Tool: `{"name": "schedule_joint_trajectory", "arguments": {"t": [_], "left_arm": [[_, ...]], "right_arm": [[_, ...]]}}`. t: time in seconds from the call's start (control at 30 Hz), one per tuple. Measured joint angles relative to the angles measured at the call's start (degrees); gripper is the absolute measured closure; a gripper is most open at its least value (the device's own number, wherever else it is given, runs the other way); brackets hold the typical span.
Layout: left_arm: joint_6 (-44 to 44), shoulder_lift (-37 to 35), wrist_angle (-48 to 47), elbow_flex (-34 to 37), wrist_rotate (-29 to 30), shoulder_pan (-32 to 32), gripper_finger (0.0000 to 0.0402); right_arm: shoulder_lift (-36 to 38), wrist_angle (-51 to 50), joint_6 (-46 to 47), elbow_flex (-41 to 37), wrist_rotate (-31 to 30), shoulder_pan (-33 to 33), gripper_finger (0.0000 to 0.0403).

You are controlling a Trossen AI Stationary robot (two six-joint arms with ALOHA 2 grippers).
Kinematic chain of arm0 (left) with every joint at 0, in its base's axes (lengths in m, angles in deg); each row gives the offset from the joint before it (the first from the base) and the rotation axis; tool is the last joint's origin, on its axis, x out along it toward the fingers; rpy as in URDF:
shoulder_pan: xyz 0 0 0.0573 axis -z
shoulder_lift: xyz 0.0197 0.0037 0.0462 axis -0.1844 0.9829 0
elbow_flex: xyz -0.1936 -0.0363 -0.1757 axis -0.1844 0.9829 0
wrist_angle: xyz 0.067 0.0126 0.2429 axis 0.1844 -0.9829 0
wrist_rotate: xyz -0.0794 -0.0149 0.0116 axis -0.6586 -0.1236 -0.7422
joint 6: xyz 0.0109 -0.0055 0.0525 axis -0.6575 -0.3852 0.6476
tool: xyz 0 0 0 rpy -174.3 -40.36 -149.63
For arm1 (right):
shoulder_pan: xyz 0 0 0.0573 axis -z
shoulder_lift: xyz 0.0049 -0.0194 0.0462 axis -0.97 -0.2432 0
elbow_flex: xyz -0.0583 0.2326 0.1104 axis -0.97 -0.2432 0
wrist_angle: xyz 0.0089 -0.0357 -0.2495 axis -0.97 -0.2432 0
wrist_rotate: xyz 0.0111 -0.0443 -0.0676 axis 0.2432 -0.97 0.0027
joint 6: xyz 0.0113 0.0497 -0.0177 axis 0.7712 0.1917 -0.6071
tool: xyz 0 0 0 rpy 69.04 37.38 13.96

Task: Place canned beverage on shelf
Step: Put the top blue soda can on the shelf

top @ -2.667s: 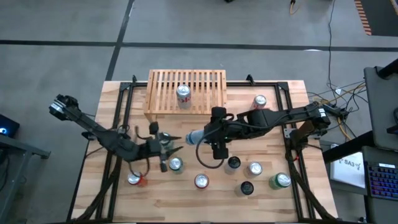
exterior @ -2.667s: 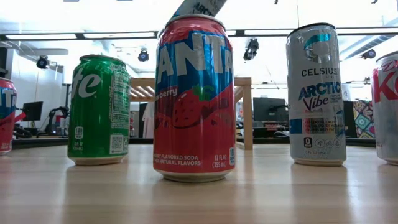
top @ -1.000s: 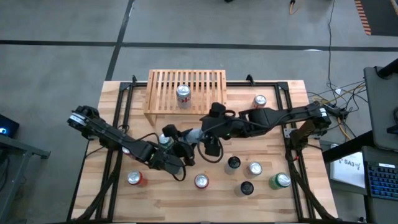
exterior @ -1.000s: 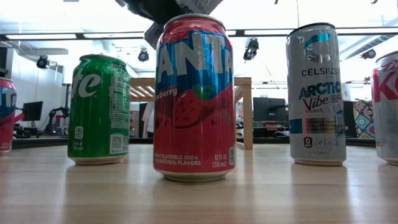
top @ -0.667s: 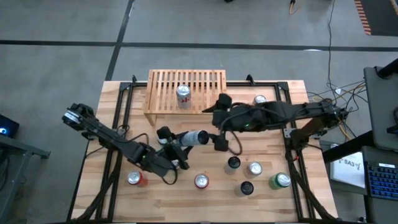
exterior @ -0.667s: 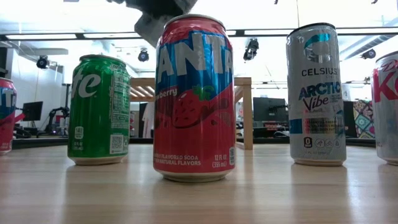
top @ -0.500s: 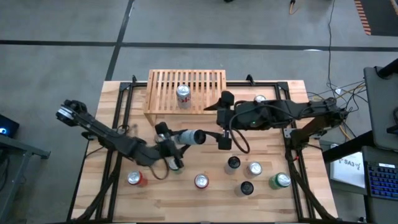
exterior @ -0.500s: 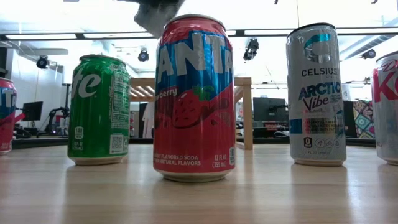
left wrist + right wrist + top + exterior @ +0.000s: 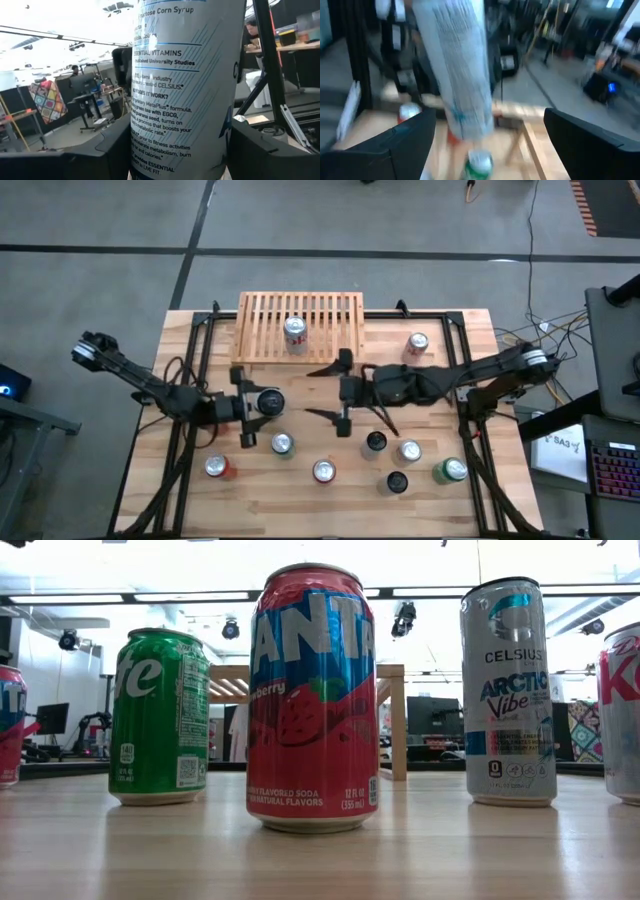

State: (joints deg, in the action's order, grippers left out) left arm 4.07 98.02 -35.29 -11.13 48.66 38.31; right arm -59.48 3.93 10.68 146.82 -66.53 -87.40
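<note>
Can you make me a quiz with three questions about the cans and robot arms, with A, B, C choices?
1. Where is the tall white can?
A. in the left gripper
B. in a box
C. on a chair
2. How many cans stand on the low light-wood slatted shelf?
A. one
B. three
C. five
3. The right gripper is:
A. shut on a can
B. open and empty
C. hidden

Answers: 1 A, its fingers flank the can; 2 A, only one silver-topped can stands there; 3 B, fingers spread, nothing between.
</note>
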Motion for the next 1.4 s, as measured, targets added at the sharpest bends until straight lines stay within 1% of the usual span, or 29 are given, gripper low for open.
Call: {"name": "schedule_joint_trajectory", "arguments": {"t": [0.07, 0.17, 0.2, 0.53, 0.7, 0.77, 0.83, 1.0, 1.03, 1.13, 1.17, 1.2, 1.27, 1.33, 1.4], "left_arm": [[-0.63, -0.73, 0.61, 0.86, 0.28, -0.01, 0.0175], [-1.63, -1.13, 1.43, 2.16, 0.27, -0.04, 0.0175], [-2.12, -1.13, 1.49, 2.52, 0.21, -0.04, 0.0175], [-3.02, -0.91, 1.65, 3.12, 0.27, -0.04, 0.0175], [-3.00, -0.85, 1.64, 3.10, 0.27, -0.04, 0.0175], [-2.59, -0.85, 1.62, 3.10, 0.28, -0.04, 0.0175], [-2.47, -0.83, 1.61, 3.10, 0.27, -0.04, 0.0175], [-2.58, -0.83, 1.64, 3.07, 0.34, -0.03, 0.0175], [-2.68, -0.83, 1.64, 3.07, 0.35, -0.02, 0.0175], [-3.07, -0.83, 1.64, 3.05, 0.36, -0.04, 0.0175], [-3.11, -0.83, 1.68, 3.05, 0.36, -0.04, 0.0166], [-3.07, -0.83, 1.66, 3.03, 0.31, -0.04, 0.0147], [-2.45, -0.89, 1.84, 2.99, 0.39, -0.04, 0.0100], [-2.35, -1.11, 2.14, 2.68, 2.03, -0.02, 0.0058], [-2.36, -1.21, 1.37, 2.57, 4.13, 0.02, 0.0027]], "right_arm": [[-1.81, 9.38, -0.11, -1.64, 0.51, -0.29, 0.0045], [-5.39, 18.12, -1.17, -1.85, 0.74, -0.64, 0.0045], [-6.48, 19.15, -1.32, -1.57, 0.57, -0.65, 0.0045], [-16.83, 19.93, -3.17, 8.76, 0.26, -0.64, 0.0045], [-19.80, 18.28, -6.40, 13.69, -2.18, -0.66, 0.0047], [-20.04, 16.70, -6.43, 15.15, -2.24, -0.64, 0.0059], [-20.50, 15.80, -6.44, 16.35, -2.68, -0.64, 0.0080], [-20.77, 14.18, -5.63, 17.00, -2.67, -0.62, 0.0166], [-20.71, 14.18, -5.39, 17.00, -2.68, -0.62, 0.0173], [-20.67, 13.96, -4.57, 17.00, -2.69, -0.62, 0.0173], [-20.59, 13.84, -4.37, 17.00, -2.66, -0.62, 0.0173], [-20.48, 13.62, -4.14, 17.00, -2.66, -0.62, 0.0173], [-20.34, 13.00, -2.93, 16.97, -3.14, -0.60, 0.0173], [-20.29, 12.29, -2.97, 17.08, -4.44, -0.60, 0.0173], [-20.17, 9.39, -2.99, 18.30, -5.88, -0.60, 0.0173]]}}
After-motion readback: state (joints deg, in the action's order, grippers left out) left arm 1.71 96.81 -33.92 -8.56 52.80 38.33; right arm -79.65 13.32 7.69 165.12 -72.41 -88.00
